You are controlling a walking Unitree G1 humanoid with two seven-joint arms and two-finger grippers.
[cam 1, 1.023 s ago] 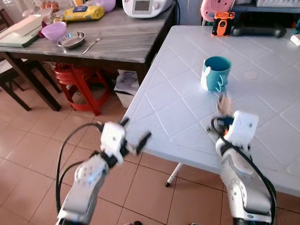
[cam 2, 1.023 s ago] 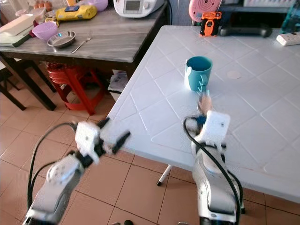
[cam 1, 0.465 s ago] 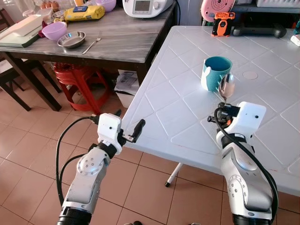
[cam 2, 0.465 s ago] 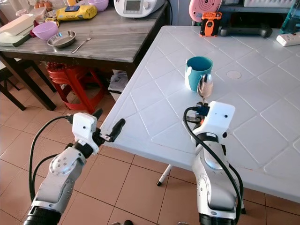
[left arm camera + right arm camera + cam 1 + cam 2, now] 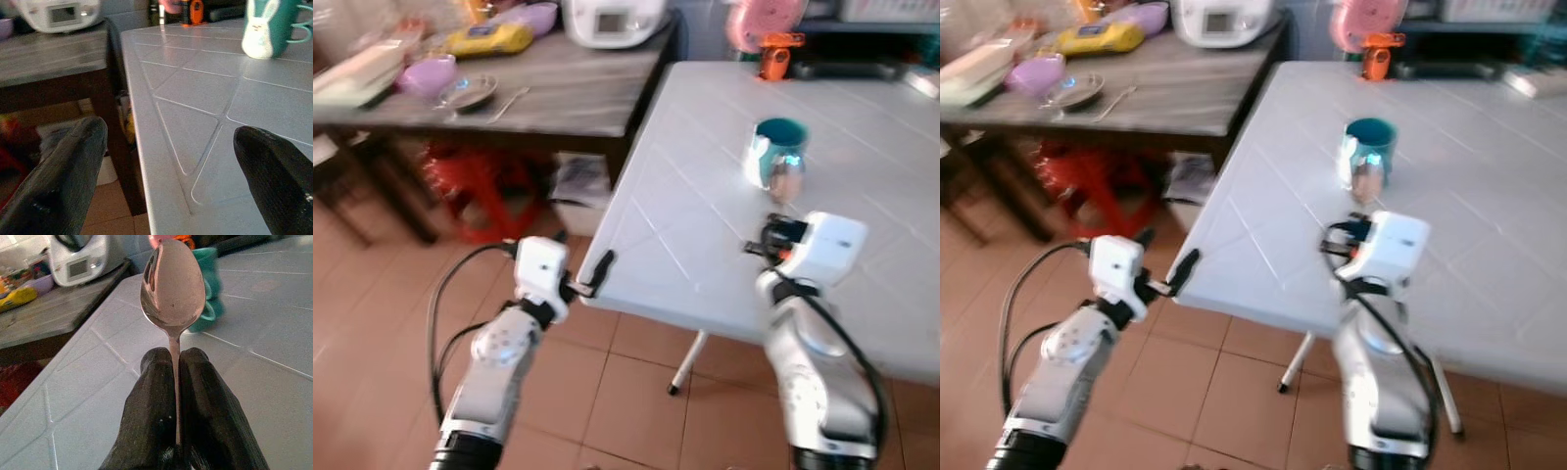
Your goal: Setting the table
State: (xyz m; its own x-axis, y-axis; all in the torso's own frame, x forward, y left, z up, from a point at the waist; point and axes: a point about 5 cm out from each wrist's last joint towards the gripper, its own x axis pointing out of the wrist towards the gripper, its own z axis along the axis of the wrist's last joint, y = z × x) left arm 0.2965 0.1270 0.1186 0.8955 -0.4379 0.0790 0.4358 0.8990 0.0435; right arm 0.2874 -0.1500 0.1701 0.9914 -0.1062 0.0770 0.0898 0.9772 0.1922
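Observation:
My right gripper is shut on the handle of a metal spoon, which stands upright with its bowl up. In the left eye view the spoon is just in front of a teal mug with a white rabbit on it, over the white plastic table. My left gripper is open and holds nothing. It hovers at the table's near left corner, one finger level with the edge. The mug stands far beyond it.
A grey wooden table stands to the left with a purple bowl, a metal dish, a fork, a yellow packet and a white appliance. A red stool sits under it. An orange tool lies at the white table's back.
The whole picture has shifted and blurred, so the camera moved. A second ago the spoon was blurred in motion; it now stands upright by the mug. My left gripper sits closer to the table corner.

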